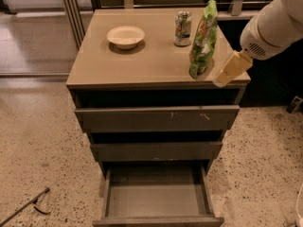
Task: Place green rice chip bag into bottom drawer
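Observation:
The green rice chip bag [203, 38] stands upright near the right front corner of the cabinet top [142, 63]. My gripper [228, 72], a pale yellow tip on a white arm, hangs just right of the bag, at the cabinet's right front corner, close to the bag's lower half. The bottom drawer [156, 195] is pulled out below, and its grey inside holds nothing I can see.
A green-and-white drink can [182, 28] stands left of and behind the bag. A cream bowl [125, 36] sits at the top's back left. The two upper drawers [156, 119] stick out slightly. A thin tool [23, 208] lies on the speckled floor at the lower left.

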Robot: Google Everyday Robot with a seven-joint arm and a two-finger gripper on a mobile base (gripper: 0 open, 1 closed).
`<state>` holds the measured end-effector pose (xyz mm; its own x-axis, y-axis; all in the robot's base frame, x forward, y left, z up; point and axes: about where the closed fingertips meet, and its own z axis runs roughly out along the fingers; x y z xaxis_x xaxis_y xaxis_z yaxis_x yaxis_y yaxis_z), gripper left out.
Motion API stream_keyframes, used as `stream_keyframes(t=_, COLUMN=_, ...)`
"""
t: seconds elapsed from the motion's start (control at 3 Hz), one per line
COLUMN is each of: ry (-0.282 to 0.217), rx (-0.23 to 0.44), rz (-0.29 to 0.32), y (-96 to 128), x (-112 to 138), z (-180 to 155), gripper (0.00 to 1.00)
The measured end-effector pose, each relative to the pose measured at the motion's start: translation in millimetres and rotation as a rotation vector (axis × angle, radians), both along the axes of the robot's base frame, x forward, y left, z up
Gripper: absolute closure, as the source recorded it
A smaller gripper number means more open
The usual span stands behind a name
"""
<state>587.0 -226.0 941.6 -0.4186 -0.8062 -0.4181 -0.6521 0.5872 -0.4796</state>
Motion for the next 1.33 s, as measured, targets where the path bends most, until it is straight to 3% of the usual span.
stream_keyframes(t=0.33, ry=-0.103, rx=0.086, rz=-0.077, y=12.6, x=33.2, z=-12.1, gripper=0.00)
stream_keyframes(t=1.0, ry=-0.399, rx=0.165, rz=-0.118, y=49.4, x=113.8, z=27.6, gripper=0.00)
stream_keyframes(t=1.33, ry=-0.476, rx=0.255, rz=-0.174, y=50.0, x=148.4, z=47.6, gripper=0.00)
